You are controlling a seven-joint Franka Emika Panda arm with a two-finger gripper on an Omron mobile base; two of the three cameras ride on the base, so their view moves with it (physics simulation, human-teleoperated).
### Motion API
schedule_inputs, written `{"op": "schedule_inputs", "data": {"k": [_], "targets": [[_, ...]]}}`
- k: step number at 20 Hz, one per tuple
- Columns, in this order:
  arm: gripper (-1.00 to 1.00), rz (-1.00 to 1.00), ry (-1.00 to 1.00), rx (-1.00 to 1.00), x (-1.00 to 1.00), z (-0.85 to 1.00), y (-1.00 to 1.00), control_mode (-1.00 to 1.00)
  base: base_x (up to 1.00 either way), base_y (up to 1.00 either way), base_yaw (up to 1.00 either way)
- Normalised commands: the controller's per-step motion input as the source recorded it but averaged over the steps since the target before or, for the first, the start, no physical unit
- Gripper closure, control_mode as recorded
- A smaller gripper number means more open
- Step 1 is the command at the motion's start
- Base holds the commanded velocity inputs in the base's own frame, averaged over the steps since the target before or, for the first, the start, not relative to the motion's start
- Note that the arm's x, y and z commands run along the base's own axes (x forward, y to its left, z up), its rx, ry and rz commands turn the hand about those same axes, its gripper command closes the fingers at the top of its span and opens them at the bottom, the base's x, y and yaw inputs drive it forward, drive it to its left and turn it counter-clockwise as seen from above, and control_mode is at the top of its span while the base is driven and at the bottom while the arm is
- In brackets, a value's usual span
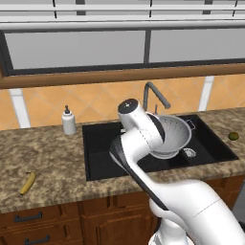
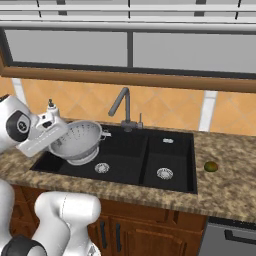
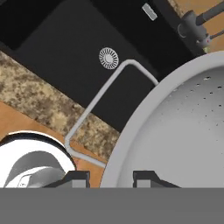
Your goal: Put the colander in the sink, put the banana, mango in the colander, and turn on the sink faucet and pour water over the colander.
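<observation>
Gripper [image 3: 111, 177] mostly behind the arm in the left base view; jaws pinch colander [image 1: 171, 135] rim. Colander tilted over sink [image 1: 103, 143], bowl facing the arm.

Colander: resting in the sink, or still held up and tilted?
Held up and tilted. The gripper pinches the colander rim, and the bowl hangs above the sink floor, its mouth tipped sideways. It is empty.

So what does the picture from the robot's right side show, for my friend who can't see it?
The robot's gripper holds a white colander, tilted, above the left side of a black sink. A dark faucet stands behind the sink, and a green mango sits on the counter to the right.
</observation>
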Motion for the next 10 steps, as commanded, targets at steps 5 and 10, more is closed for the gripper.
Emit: {"op": "schedule_inputs", "data": {"k": [5, 10], "targets": [[1.00, -0.24, -0.19, 0.01, 0.00, -0.02, 0.21, -1.00, 0.00, 0.00, 0.00], [1.00, -0.20, -0.13, 0.12, 0.19, -0.18, 0.00, -1.00, 0.00, 0.00, 0.00]]}}
